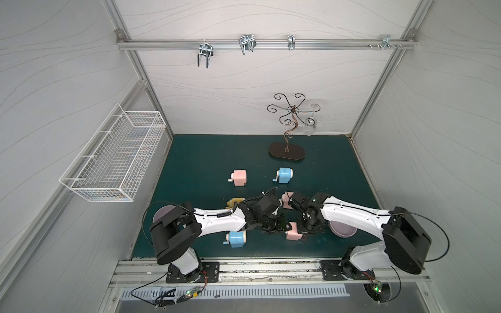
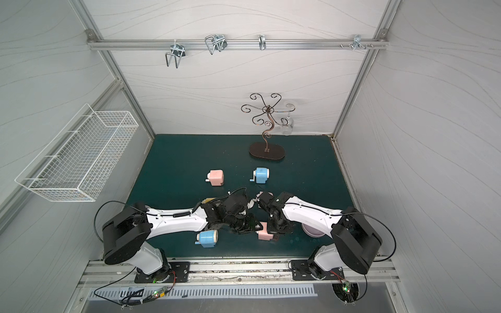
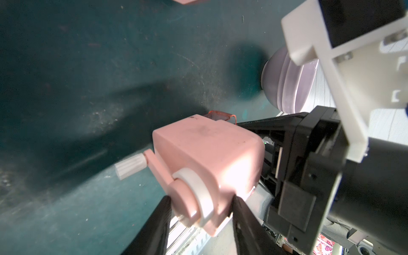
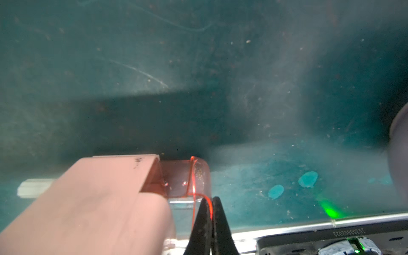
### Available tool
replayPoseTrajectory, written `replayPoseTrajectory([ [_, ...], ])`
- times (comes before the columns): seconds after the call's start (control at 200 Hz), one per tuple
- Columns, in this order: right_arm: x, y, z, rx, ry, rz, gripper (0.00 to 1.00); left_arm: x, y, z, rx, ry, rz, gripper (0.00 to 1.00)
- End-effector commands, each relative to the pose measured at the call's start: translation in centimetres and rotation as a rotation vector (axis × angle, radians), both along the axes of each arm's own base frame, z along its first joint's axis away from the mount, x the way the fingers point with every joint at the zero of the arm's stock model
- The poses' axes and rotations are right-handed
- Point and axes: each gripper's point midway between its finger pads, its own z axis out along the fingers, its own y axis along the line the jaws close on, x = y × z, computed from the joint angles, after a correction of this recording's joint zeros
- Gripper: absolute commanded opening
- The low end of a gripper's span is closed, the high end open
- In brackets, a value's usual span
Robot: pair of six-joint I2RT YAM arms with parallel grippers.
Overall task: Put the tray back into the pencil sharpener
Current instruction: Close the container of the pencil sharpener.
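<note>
left gripper [image 3: 199, 205] clamps pink sharpener [image 3: 209, 150], right gripper [image 4: 211, 204] pinches its protruding tray [image 4: 178, 176].

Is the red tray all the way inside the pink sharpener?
No, only partly. The tray sticks out of the sharpener.

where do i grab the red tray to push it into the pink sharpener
Pinch the tray by its thin end wall, coming from the slot side: only that end sticks out of the pink sharpener; the right gripper is shut on it.
</note>
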Motion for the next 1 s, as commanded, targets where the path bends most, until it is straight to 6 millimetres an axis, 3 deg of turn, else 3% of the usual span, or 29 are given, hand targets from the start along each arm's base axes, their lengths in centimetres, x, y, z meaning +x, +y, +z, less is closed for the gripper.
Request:
replayPoseTrajectory([
  [0.0,-0.3,0.3,0.2,0.035,0.008,0.0,0.0,-0.3,0.2,-1.3,0.041,0.031,0.008,0.47],
  [0.585,-0.1,2.5,1.0,0.159,0.005,0.005,0.0,-0.3,0.1,-1.3,0.042,0.034,0.002,0.47],
  [0.991,0.0,2.7,1.3,0.186,-0.004,0.0,0.0,-0.3,0.0,-1.2,0.043,0.033,-0.005,0.47],
])
